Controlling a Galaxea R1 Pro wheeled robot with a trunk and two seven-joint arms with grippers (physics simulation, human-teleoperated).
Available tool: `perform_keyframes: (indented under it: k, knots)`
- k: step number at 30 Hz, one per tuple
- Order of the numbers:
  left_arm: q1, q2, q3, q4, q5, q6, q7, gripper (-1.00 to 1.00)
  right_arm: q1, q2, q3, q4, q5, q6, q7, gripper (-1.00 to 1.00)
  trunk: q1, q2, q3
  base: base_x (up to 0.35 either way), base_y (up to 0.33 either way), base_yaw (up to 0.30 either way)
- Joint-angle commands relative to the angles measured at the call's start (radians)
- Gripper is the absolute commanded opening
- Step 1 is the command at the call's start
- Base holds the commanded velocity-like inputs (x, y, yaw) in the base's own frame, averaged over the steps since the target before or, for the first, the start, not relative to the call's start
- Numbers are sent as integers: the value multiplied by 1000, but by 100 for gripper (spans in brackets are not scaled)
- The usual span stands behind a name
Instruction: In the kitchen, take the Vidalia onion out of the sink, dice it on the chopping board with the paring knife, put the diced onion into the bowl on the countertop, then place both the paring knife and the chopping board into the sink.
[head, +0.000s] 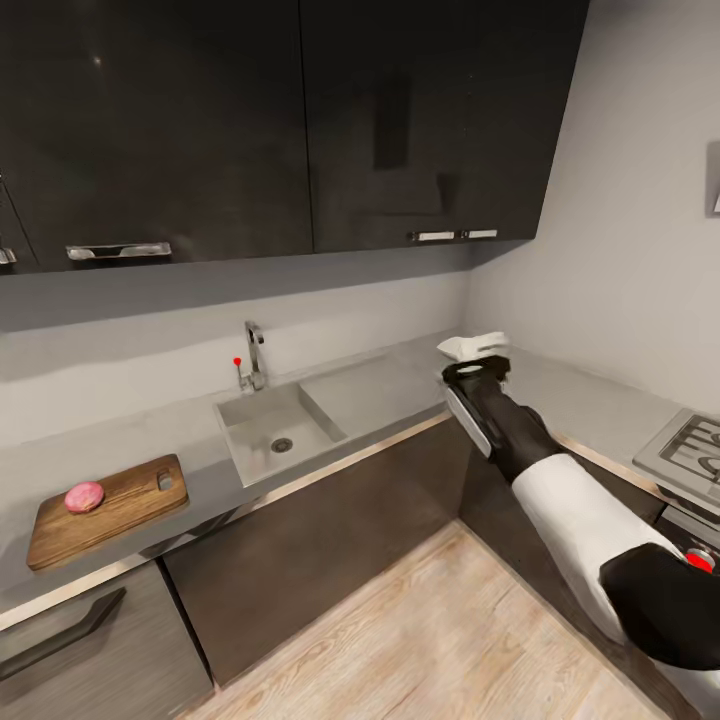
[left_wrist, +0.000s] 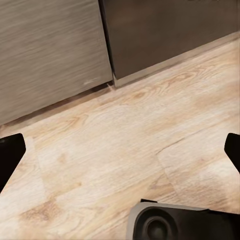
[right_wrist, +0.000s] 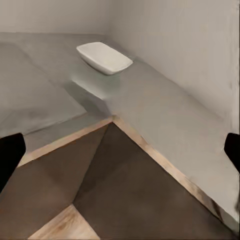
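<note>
Onion: pink and round (head: 84, 496), sitting on the chopping board (head: 110, 509), towards the end away from the handle slot.
Board: lying flat on the grey desk (head: 390, 385), well to the left of the sink (head: 275, 428) in the head view.
Sink: set into the desk below the tap (head: 253, 356); the basin shows just its drain.
Bowl: white and shallow (right_wrist: 104, 57), resting on the desk near the inner corner by the wall; in the head view it peeks out (head: 474, 346) just beyond the right arm's wrist.
Right tool: stretched out over the desk's corner, close to the bowl but apart from it; both dark fingertips (right_wrist: 10, 155) sit at opposite edges of the wrist view, so it's spread wide, nothing between them.
Left tool: pointing down at the light wood floor (left_wrist: 125, 145) in front of the grey lower cabinets (left_wrist: 50, 50); fingertips (left_wrist: 9, 155) likewise far apart at the picture's edges, gripping nothing.
Hob: a corner (head: 690, 445) shows on the desk at the right.
Upper cabinets: dark doors (head: 300, 120) hanging over the sink.
</note>
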Motion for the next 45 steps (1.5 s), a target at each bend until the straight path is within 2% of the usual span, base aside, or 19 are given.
perform_keyframes:
  k: [1, 2, 3, 4, 6, 8, 12, 13, 14, 15, 17, 18, 22, 25, 26, 33, 45]
  knots:
    - [0, 1, -8, -2, 5, -1, 7, 100, -52, 2, 6, 46, -13, 7, -10, 100, 0, -2, -2, 0, 0, 0]
    - [0, -1, -10, -3, 4, -1, 7, 100, -218, 8, 6, 226, -18, 13, -8, 100, 0, -2, -2, 0, 0, 0]
    - [0, -2, -11, -3, 3, -1, 7, 100, -318, 7, 5, 324, -26, 14, -7, 100, 0, -2, -2, 0, 0, 0]
    - [0, -2, -10, -2, 3, -1, 7, 100, -365, 6, 5, 363, -33, 15, -6, 100, 0, -2, -2, 0, 0, 0]
    - [0, -2, -11, -3, 2, -1, 7, 100, -416, 4, 5, 405, -49, 16, -6, 100, 0, -2, -2, 33, -42, 0]
    - [0, -3, -11, -3, 2, -1, 7, 100, -434, 2, 4, 425, -70, 13, -5, 100, 0, -2, -2, 114, -116, 0]
    - [0, -12, -11, -4, 1, -1, 7, 100, -446, 4, 0, 465, -136, -34, -3, 100, 0, -2, -2, 188, -182, 0]
    - [0, -14, -11, -4, 1, -1, 7, 100, -448, 5, 0, 493, -165, -58, -3, 100, 0, -2, -2, 211, -204, 0]
    - [0, -16, -11, -4, 1, -1, 7, 100, -449, 6, -1, 562, -222, -101, 2, 100, 0, -2, -2, 221, -211, 0]
    - [0, -17, -11, -4, 1, -1, 7, 100, -450, 6, -1, 591, -244, -116, 10, 100, 0, -2, -2, 225, -211, 0]
    - [1, -17, -11, -4, 2, -1, 7, 100, -450, 5, -1, 623, -265, -131, 35, 100, 0, -2, -2, 229, -211, 0]
    - [1, -18, -11, -4, 2, -1, 7, 100, -448, 5, -1, 644, -275, -139, 73, 100, 0, -2, -2, 233, -209, 0]
    - [1, -18, -11, -3, 2, -1, 7, 100, -441, 4, -1, 685, -281, -152, 154, 100, 0, -2, -2, 235, -208, 0]
    - [0, -18, -11, -2, 2, -1, 7, 100, -439, 4, -1, 709, -283, -177, 173, 100, 0, -2, -2, 234, -213, 0]
    - [1, -17, -12, -1, 2, -1, 7, 100, -437, 4, -1, 734, -283, -208, 183, 100, 0, -2, -2, 228, -218, 0]
    - [0, -18, -11, 8, 2, -1, 7, 100, -420, 10, 0, 758, -283, -234, 197, 100, 0, -2, -2, 225, -196, 0]
    - [0, -18, -11, 9, 2, -1, 7, 100, -402, 11, 1, 760, -279, -237, 199, 100, 0, -2, -2, 227, -178, 0]
